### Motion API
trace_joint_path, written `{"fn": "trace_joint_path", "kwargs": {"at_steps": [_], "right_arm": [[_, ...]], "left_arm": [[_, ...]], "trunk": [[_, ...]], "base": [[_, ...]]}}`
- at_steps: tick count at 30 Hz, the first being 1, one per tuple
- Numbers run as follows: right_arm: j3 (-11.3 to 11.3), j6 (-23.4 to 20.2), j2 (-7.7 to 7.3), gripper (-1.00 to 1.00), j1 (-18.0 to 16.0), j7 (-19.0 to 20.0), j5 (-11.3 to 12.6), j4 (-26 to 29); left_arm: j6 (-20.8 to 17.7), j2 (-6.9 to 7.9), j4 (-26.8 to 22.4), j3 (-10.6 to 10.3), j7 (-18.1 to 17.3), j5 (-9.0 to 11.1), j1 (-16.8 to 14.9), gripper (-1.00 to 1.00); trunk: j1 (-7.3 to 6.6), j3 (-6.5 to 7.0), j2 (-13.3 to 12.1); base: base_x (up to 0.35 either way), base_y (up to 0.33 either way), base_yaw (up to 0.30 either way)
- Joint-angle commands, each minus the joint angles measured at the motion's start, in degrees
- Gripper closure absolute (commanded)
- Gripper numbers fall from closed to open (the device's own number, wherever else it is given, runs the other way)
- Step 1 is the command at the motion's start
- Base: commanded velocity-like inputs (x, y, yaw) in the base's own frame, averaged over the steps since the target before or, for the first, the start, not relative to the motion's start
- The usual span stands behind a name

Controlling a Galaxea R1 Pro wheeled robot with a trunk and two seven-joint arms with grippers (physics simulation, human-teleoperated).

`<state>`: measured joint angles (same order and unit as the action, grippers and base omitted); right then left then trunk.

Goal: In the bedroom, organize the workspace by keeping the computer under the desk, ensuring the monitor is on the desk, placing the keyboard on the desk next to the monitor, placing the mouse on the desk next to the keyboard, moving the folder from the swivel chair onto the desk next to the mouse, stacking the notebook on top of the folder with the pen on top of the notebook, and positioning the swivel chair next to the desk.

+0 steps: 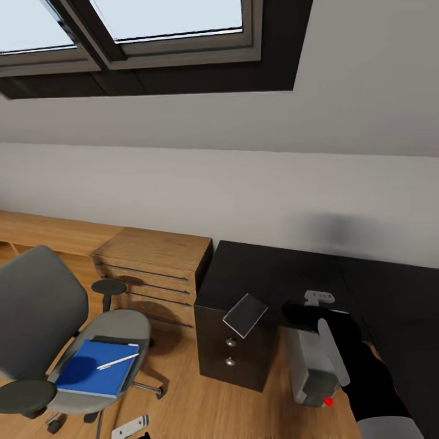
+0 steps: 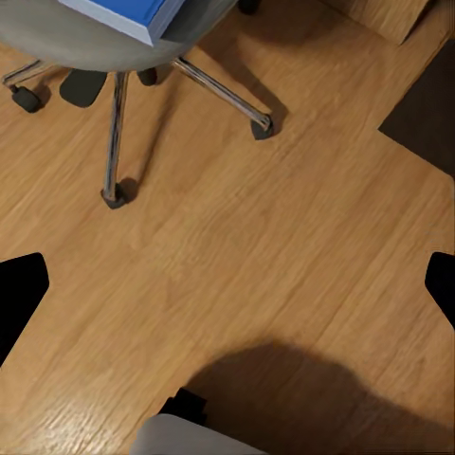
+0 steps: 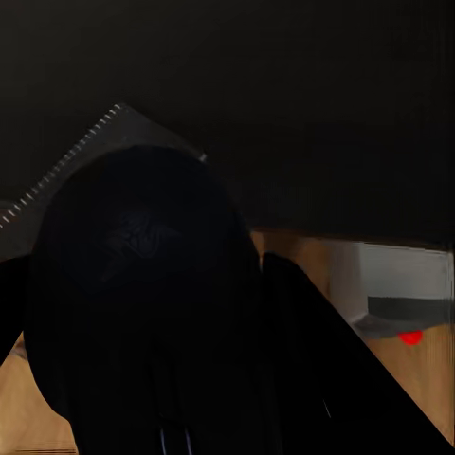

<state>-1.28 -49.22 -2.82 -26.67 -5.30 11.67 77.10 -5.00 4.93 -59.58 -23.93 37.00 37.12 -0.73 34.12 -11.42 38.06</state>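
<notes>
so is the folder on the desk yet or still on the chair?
Still on the chair. The folder lies flat on the swivel chair seat with the pen across it; the desk stands apart.

The head camera looks forward and down from high up, over the bench (image 1: 268, 268) and the swivel chair (image 1: 67, 341). The left wrist camera faces the floor (image 2: 246, 256); both see that chair. The right wrist camera is very close to the mouse (image 3: 133, 284).

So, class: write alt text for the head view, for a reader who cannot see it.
A grey swivel chair on a wooden floor carries a blue folder with a pale pen on it. Right of it stands a black desk beside a wooden chest of drawers, under a skylight.
</notes>
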Motion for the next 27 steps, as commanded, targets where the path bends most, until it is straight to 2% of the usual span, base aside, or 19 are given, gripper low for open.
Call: {"fn": "trace_joint_path", "kwargs": {"at_steps": [1,8,12,15,22,27], "right_arm": [[-0.04,-0.16,0.01,1.0,-0.05,-0.76,0.81,-0.12],[-0.65,-0.09,-0.05,1.0,-0.05,-0.89,0.81,-2.31],[-2.0,0.04,-0.01,1.0,-0.05,-3.96,0.81,-3.18],[-2.26,1.06,-0.07,1.0,-0.05,-4.76,0.81,-3.26],[-2.44,2.2,-0.13,1.0,-0.05,-4.98,0.78,-3.32],[-2.97,4.82,-0.16,1.0,-0.05,-5.02,0.73,-6.02]], "left_arm": [[-0.24,0.09,-0.1,-0.23,0.44,0.15,-0.06,-1.0],[-0.22,0.01,-0.1,-0.31,0.44,0.15,-0.06,-1.0],[-0.19,-0.01,-0.1,-0.33,0.44,0.14,-0.06,-1.0],[-0.19,-0.01,-0.1,-0.27,0.44,0.13,-0.06,-1.0],[-0.18,-0.1,-0.1,-0.16,0.44,0.14,-0.06,-1.0],[0.02,-0.1,-0.1,-0.03,0.44,0.14,-0.06,-1.0]], "trunk": [[0.01,-0.04,0.1],[0.01,0.32,0.1],[0.01,0.53,0.1],[0.01,0.69,0.1],[0.01,1.05,0.1],[0.01,1.31,0.1]], "base": [[-0.16,0.115,-0.25],[-0.064,0.035,-0.252],[-0.006,0.003,-0.253],[-0.001,0.0,-0.253],[0.0,0.0,-0.253],[0.0,0.0,-0.254]]}}
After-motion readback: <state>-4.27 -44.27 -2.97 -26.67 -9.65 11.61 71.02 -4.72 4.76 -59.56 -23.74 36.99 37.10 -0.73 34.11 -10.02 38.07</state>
